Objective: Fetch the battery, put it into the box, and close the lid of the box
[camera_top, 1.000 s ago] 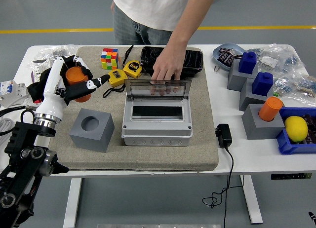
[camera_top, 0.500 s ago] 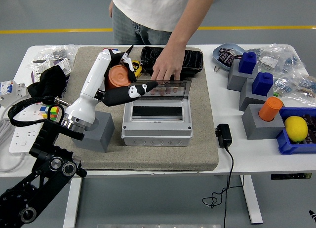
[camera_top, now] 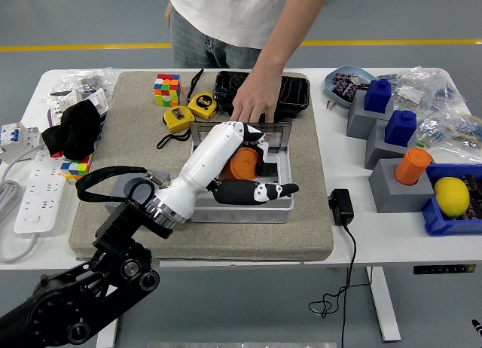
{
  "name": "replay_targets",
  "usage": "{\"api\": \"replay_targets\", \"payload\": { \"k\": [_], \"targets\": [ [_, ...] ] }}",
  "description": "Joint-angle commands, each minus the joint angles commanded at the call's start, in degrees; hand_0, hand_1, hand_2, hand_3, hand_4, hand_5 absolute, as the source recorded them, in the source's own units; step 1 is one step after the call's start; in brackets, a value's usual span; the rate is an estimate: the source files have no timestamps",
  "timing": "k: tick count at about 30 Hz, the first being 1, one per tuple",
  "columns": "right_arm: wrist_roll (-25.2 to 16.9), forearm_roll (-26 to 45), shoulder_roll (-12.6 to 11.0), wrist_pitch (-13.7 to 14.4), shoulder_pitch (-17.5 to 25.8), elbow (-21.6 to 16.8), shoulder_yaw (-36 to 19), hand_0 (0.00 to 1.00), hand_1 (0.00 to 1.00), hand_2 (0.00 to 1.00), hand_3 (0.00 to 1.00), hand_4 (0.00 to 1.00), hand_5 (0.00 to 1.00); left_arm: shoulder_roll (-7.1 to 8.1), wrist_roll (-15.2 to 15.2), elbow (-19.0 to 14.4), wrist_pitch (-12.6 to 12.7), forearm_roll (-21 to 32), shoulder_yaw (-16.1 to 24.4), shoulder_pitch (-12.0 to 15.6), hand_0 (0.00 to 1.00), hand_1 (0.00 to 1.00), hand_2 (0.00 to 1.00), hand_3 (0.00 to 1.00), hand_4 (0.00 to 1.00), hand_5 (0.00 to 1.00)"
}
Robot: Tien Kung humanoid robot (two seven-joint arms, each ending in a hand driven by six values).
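The battery (camera_top: 243, 163) is a stout orange cylinder. My left hand (camera_top: 253, 173) is shut on it and holds it over the open inside of the grey box (camera_top: 248, 212) in the middle of the beige mat (camera_top: 312, 235). My white forearm crosses the box's front left corner. The box's clear lid (camera_top: 277, 132) stands raised at the back edge. A person's hand (camera_top: 253, 104) reaches down from the far side and rests on the lid's top. My right arm is out of view.
Rubik's cube (camera_top: 167, 90) and two yellow tape measures (camera_top: 202, 105) lie behind the box, beside a black tray (camera_top: 295, 92). A grey cube (camera_top: 118, 196) sits left, partly behind my arm. A black adapter (camera_top: 341, 206) lies right; grey blocks, another orange cylinder (camera_top: 412, 166) and a lemon (camera_top: 451, 196) beyond.
My left arm has swung right and toward the near side, carrying the orange battery from above the mat's left part to over the open box. The person's hand stays on the lid.
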State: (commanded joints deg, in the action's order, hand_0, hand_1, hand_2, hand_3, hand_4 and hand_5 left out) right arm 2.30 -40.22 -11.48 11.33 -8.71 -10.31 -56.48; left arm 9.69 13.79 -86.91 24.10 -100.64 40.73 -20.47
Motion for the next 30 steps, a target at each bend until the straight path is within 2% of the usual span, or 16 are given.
{"api": "replay_targets", "payload": {
  "k": [3, 8, 20, 29, 30],
  "targets": [
    [0.00, 0.13, -0.02, 0.00, -0.07, 0.00, 0.17, 0.998, 0.970, 0.885, 0.758, 0.998, 0.857, -0.23, 0.52, 2.33, 0.62, 0.21, -1.87, -1.30, 0.092, 0.002, 0.004, 0.005, 0.958, 0.456],
    [0.14, -0.14, -0.02, 0.08, -0.07, 0.00, 0.09, 0.998, 0.970, 0.885, 0.757, 0.998, 0.858, -1.04, 1.91, 8.18, 1.90, 1.46, -4.72, -4.07, 0.092, 0.002, 0.002, 0.005, 0.955, 0.463],
    [0.26, -0.06, -0.12, 0.10, -0.14, 0.00, 0.73, 0.998, 0.971, 0.885, 0.756, 0.998, 0.862, -3.92, 3.79, 20.20, 4.13, 2.25, -5.32, -8.14, 0.092, 0.002, 0.002, 0.004, 0.949, 0.469],
    [0.01, 1.48, -0.17, -0.17, -0.19, 0.00, 2.44, 0.998, 0.971, 0.885, 0.756, 0.998, 0.868, -6.05, 3.78, 25.41, 3.96, 2.36, -5.27, -10.13, 0.092, 0.002, 0.002, 0.004, 0.953, 0.465],
    [0.01, 1.55, -0.19, -0.19, -0.20, 0.00, 2.56, 0.998, 0.971, 0.885, 0.756, 0.998, 0.868, -6.18, 3.82, 25.82, 3.97, 2.35, -5.47, -10.30, 0.094, 0.002, 0.002, 0.005, 0.990, 0.529]
  ]
}}
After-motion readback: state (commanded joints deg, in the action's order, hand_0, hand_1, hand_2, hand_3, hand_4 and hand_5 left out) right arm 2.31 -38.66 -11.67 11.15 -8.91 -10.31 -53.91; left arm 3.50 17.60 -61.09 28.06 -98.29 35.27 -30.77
